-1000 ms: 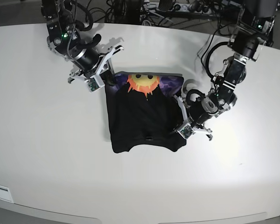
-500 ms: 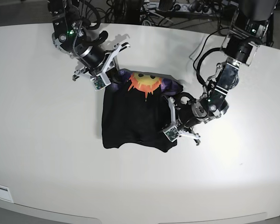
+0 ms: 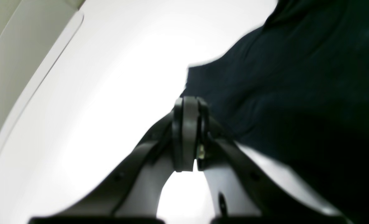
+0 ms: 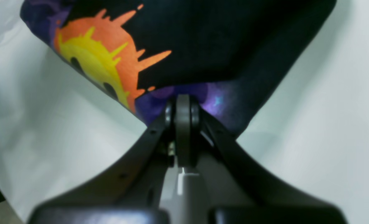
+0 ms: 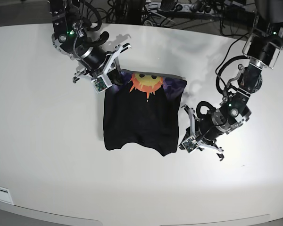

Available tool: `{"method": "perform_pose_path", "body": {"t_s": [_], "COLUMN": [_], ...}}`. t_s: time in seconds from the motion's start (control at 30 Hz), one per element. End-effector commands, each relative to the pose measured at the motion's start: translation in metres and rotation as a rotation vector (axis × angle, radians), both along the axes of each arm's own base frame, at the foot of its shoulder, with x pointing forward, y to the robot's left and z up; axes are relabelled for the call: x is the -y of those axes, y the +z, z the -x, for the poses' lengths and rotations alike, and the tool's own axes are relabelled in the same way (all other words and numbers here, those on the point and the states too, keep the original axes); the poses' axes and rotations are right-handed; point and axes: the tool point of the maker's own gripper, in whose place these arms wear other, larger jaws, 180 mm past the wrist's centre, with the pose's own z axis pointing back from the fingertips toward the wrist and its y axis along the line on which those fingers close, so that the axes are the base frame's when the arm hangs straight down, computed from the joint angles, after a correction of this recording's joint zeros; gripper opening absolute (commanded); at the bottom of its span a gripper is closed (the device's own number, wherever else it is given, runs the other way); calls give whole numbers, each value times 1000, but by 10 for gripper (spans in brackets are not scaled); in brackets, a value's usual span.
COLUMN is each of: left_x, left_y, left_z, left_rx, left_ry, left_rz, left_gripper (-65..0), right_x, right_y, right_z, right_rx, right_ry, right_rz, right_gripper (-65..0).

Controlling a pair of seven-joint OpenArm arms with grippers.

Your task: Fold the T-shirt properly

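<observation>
Centrally on white table (image 5: 47,155): folded T-shirt (image 5: 139,117), sun print toward far edge, long axis far-to-near. Right gripper (image 5: 114,79) clamped on its far corner; left gripper (image 5: 192,127) just beside its near corner, fingers together, off cloth.

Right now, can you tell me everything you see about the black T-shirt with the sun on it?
The T-shirt is soft black cloth, folded into a rough rectangle lying on the white table. An orange-and-yellow sun face on purple print shows along its far edge. The right gripper is shut on that printed edge. The left gripper, fingers together, sits just beside it.
</observation>
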Motion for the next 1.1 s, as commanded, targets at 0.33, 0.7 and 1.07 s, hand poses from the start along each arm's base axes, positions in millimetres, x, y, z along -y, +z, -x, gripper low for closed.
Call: {"method": "perform_pose_path", "body": {"t_s": [0.33,0.7,1.07], "left_x": [7,-10,-15], "left_y": [76,78,71], "left_z": [28,109,224], "left_rx": [1,-184,-368], "left_ry": [-34,-22,13], "left_rz": [174,408,384], "left_gripper": [-650,-650,-650], "right_x": [20,135,187], "right_y": [111,72,46], "right_z": [-27,23,116], "right_rx": [325,100,-206], "right_ry": [-113,-406,-479], "right_rz": [10,152,136], "right_gripper": [-650,-650,-650]}}
